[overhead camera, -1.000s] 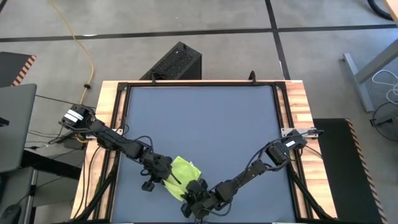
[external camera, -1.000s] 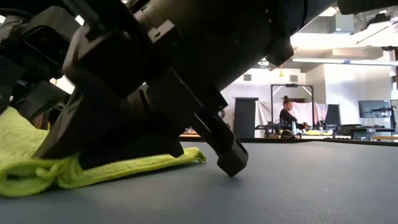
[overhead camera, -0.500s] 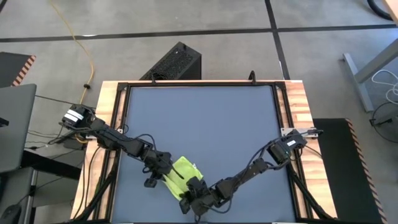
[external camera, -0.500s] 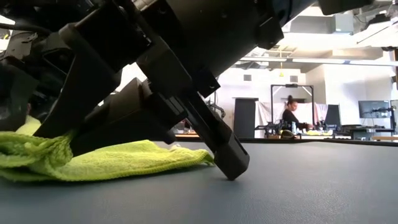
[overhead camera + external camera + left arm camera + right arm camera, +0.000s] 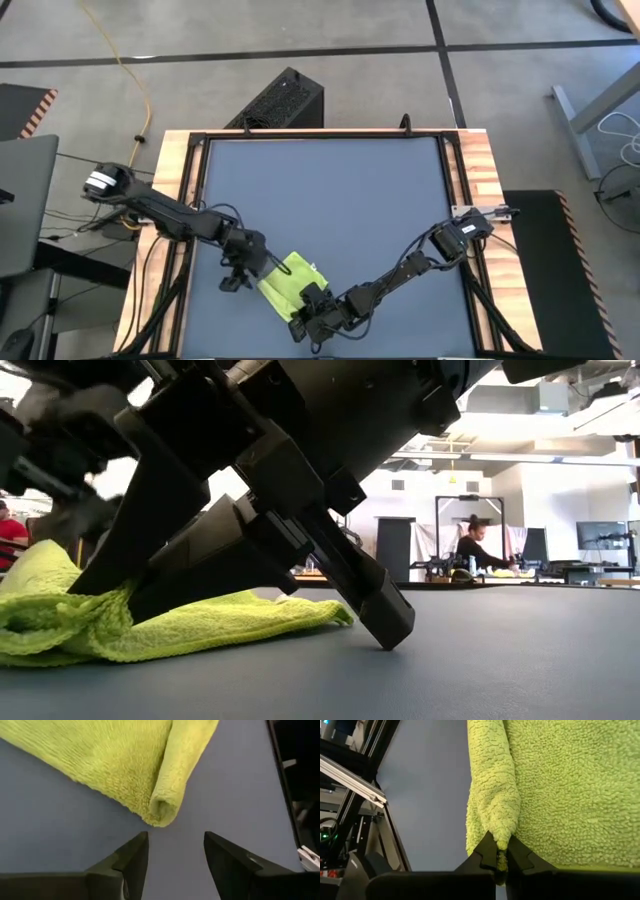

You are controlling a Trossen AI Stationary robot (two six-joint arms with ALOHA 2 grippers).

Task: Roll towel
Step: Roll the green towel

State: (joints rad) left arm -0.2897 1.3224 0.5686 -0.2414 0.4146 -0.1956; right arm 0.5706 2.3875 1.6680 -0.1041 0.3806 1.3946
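Looking from the bench's left edge: we see the left arm reaching in across the dark mat (image 5: pixel 330 200) toward the near-left area, where the left gripper (image 5: pixel 243 272) sits just beside the towel's left side. In the left wrist view its fingers (image 5: pixel 131 857) are spread apart with nothing between them, hovering over bare mat just short of the rolled end of the towel (image 5: pixel 150 765); no contact there that we can see.

The towel (image 5: pixel 283 282) is a lime-green cloth lying on the mat near the bench's near edge, left of centre, partly rolled: one edge is curled into a tube, the rest lies flat. In the low view it reads as a bunched, low heap (image 5: pixel 150 625) resting on the mat under the arms.

The right arm comes in from the bench's right edge, and the right gripper (image 5: pixel 315 315) is at the towel's near-right end. In the right wrist view its fingers (image 5: pixel 487 855) are pinched together on a fold of the towel, with green fabric squeezed between the tips.

A person (image 5: pixel 470 550) is in the room far behind the bench.
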